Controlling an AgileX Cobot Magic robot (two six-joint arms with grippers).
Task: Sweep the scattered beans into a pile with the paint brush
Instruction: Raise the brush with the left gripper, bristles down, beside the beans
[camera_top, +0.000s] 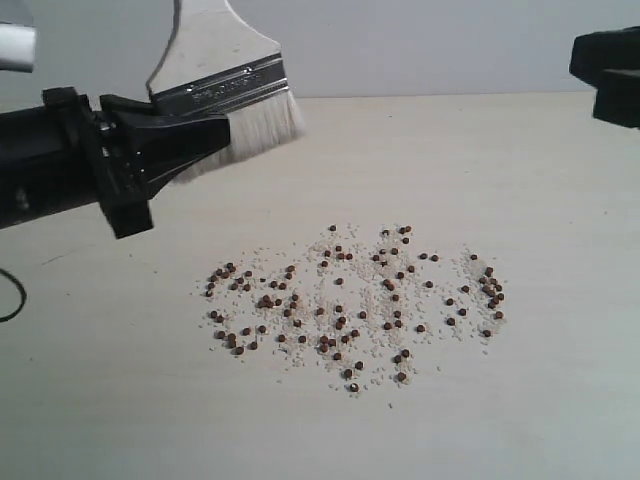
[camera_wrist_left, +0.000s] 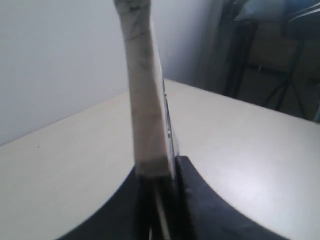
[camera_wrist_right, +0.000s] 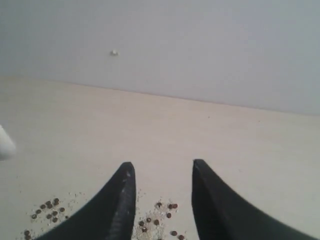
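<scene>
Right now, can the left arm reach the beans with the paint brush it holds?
Probably yes. The left gripper holds the paint brush clear of the beans. Only bare table lies between them, so nothing seems to block the way.

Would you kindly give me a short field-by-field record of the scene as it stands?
Surface: pale table
Beans: scattered in a wide loose patch, mixed with whitish grains, not yet piled
Paint brush: held tilted, its bristles away from the beans
Left gripper: shut on the paint brush
Right gripper: open, holding nothing
</scene>
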